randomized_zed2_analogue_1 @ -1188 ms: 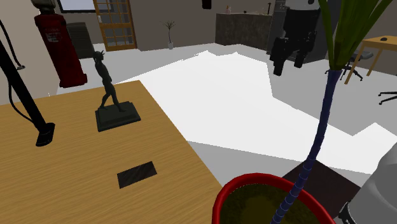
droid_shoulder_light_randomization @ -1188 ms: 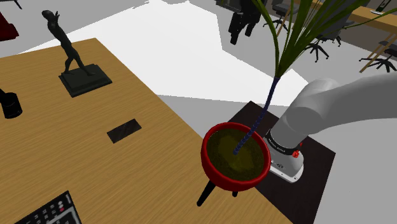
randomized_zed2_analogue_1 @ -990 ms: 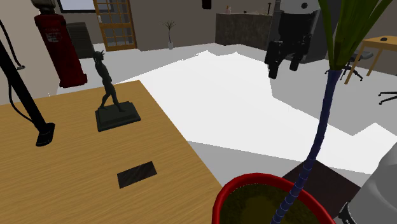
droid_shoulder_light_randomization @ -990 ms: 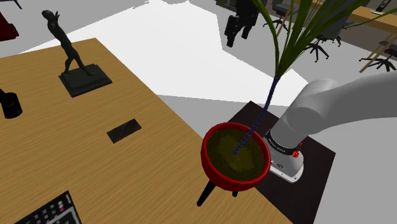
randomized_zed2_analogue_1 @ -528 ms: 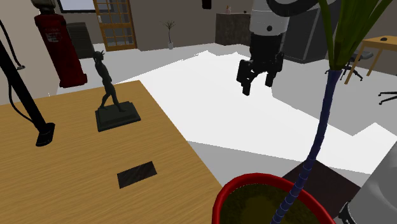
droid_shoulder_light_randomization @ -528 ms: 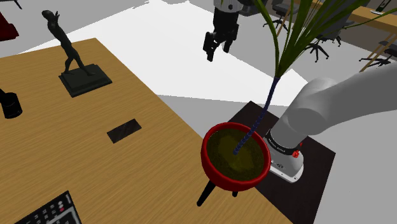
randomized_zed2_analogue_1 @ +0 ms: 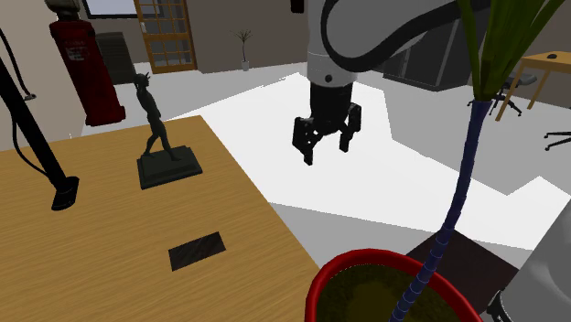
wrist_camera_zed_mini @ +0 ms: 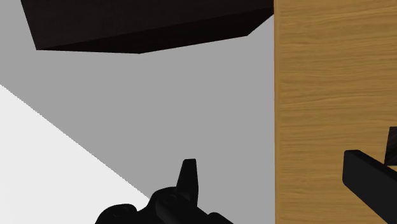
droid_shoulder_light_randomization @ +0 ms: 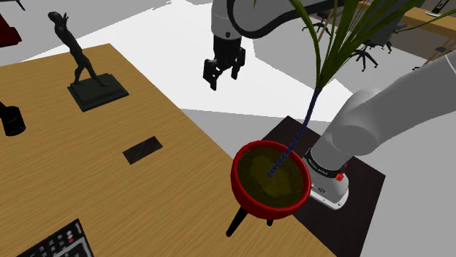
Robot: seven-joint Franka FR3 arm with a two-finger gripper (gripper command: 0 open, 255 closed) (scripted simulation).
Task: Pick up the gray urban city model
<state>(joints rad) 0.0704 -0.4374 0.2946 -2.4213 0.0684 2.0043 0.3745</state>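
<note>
- Claw (droid_shoulder_light_randomization: pixel 221 77): released, fingers standing apart with nothing between them. It hangs at the upper middle of the shoulder view, over grey floor just past the table (droid_shoulder_light_randomization: pixel 66 182) edge.
- City model (droid_shoulder_light_randomization: pixel 58 242): taken to be the small dark plate. It lies on the table left of centre in the shoulder view, well apart from the claw.
- Statue (droid_shoulder_light_randomization: pixel 84 66): dark figure standing on its base, upper left of the shoulder view.
- Red pot (droid_shoulder_light_randomization: pixel 269 182): holds a plant, beside the stand (droid_shoulder_light_randomization: pixel 365 197).
</note>
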